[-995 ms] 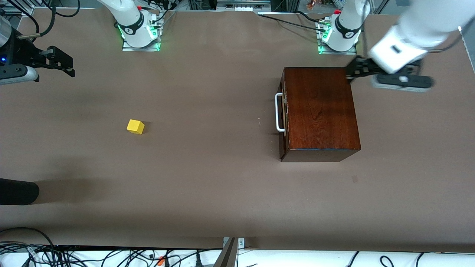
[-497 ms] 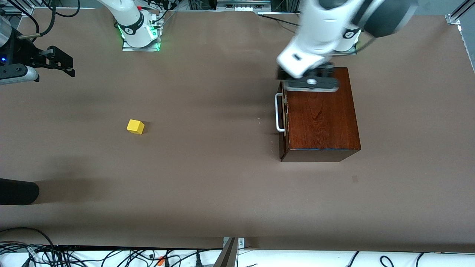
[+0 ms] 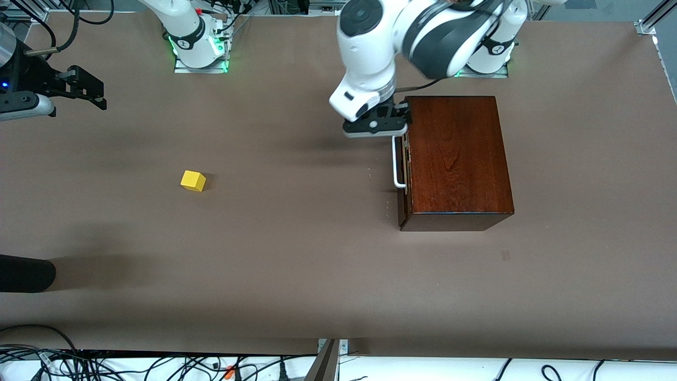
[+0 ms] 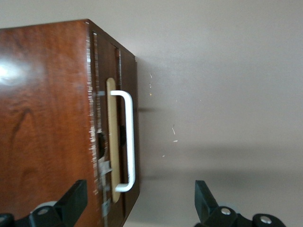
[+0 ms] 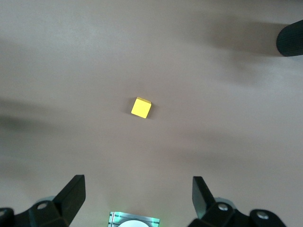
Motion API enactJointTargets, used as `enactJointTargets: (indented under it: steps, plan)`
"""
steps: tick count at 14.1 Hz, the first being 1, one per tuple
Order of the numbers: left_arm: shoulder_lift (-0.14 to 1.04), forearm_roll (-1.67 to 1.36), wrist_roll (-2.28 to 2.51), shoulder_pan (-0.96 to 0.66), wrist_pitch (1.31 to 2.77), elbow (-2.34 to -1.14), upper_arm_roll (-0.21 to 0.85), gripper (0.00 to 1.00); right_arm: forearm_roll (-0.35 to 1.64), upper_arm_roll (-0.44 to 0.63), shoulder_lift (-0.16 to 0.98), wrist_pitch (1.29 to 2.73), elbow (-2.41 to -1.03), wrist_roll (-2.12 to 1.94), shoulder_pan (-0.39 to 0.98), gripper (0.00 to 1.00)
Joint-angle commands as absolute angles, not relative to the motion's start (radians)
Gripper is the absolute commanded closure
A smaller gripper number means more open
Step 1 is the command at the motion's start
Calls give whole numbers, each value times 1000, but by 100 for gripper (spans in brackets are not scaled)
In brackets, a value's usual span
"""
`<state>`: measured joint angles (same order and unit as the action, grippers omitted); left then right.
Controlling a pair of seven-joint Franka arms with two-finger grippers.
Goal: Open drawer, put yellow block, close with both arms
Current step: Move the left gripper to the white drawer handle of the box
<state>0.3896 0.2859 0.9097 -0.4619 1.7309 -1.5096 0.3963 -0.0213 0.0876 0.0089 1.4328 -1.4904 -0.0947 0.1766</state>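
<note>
Left pincer (image 3: 395, 117) now over drawer (image 3: 403, 159) handle (image 3: 396, 161), off the box (image 3: 455, 159)

Yellow block (image 5: 141, 108) on brown table (image 5: 227, 118), right gripper (image 5: 137, 198) spread above

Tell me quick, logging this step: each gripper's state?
Left gripper: open, empty, over the drawer handle.
Right gripper: open, empty, waiting high over the table.

Honestly can't make out any readable text, labels, brand names or numbers anywhere in these shots. The round marks on the white arm bases are too small to read, and nothing printed shows on the other items.
</note>
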Motion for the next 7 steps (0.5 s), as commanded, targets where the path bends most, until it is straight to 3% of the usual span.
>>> enactJointTargets:
  steps: [1,7]
  plan:
    - [462,360,982,-505,1742,-1474,391,0,-6,91,20,1414,-1462,-106,173,0]
    - [502,432,963,-492,1796,-1545,391,0,-6,90,20,1411,-1462,-106,173,0]
